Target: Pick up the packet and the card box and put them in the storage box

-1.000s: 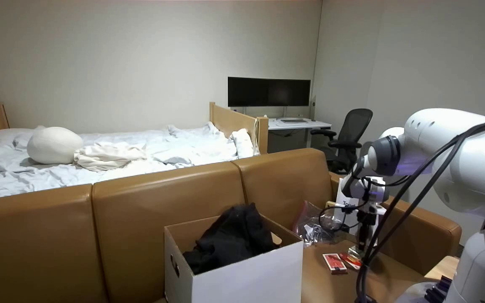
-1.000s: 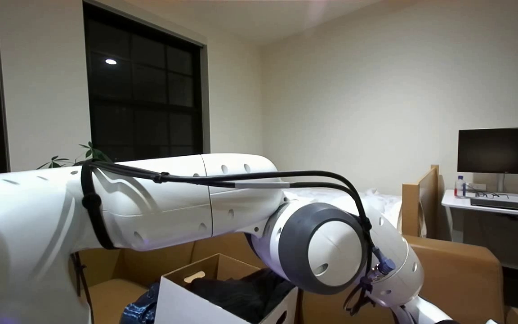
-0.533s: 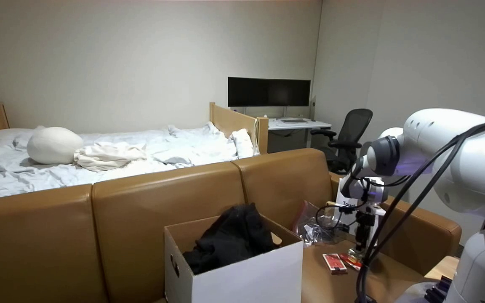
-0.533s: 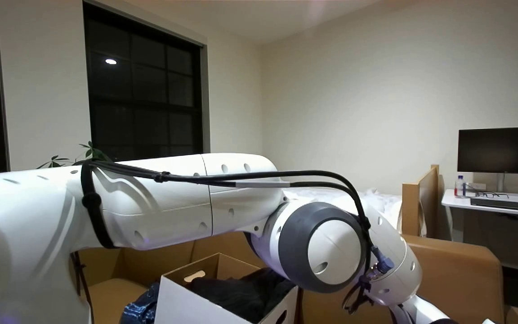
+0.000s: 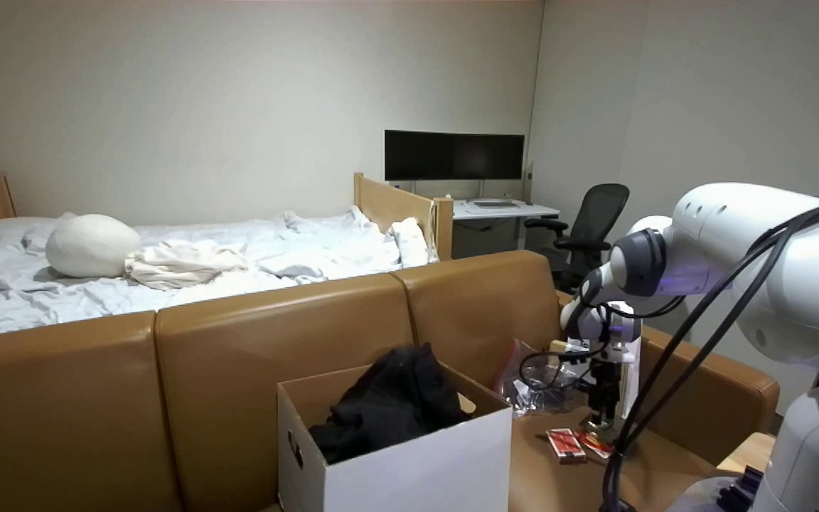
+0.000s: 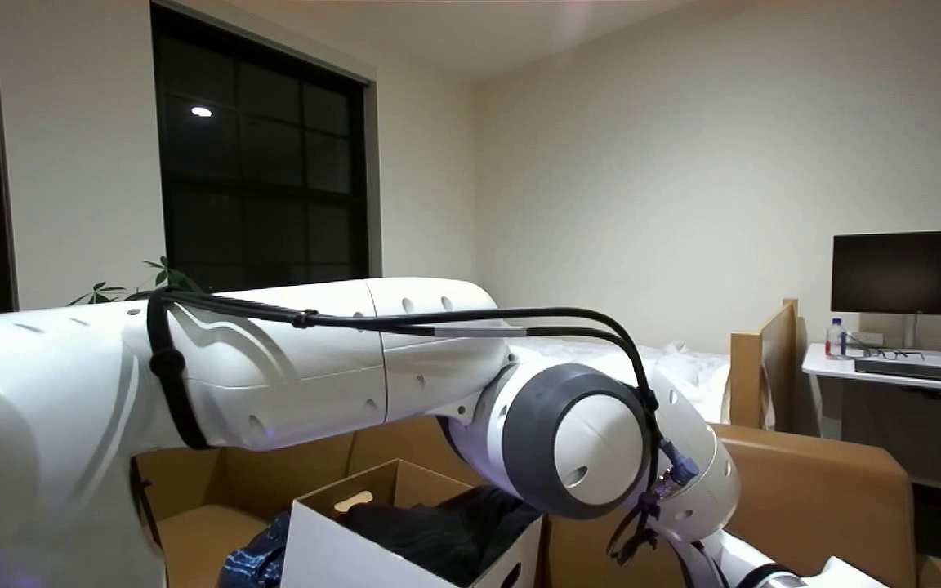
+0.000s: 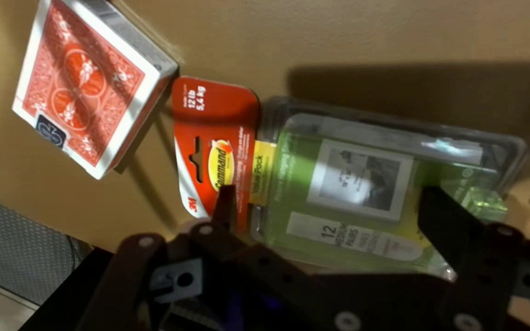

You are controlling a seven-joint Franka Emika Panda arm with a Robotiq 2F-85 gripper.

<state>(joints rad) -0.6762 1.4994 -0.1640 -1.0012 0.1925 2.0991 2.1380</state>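
In the wrist view we see the end effector [image 7: 329, 196] spread wide, its two fingers [image 7: 446, 218] well apart: one shows over the red header of the packet [image 7: 357, 179], the other over the far end of its green body. Whether either finger touches it, we cannot tell. The packet lies flat on the sofa [image 7: 233, 41], and the card box [image 7: 83, 87] lies just beside its red header, patterned face up.

In an exterior view we find what the wrist view leaves out: the storage box [image 5: 416, 469] before the sofa's backrest, black cloth [image 5: 395, 409] inside it, and a clear plastic bag [image 5: 523, 391] near the card box. Here the end effector points down over the packet, of which we make out little but red.

In an exterior view the arm [image 6: 291, 376] runs past the lower edge; we see a blue patterned item [image 6: 254, 557] beside the storage box, and a bottle [image 6: 836, 339] on the desk [image 6: 826, 367].
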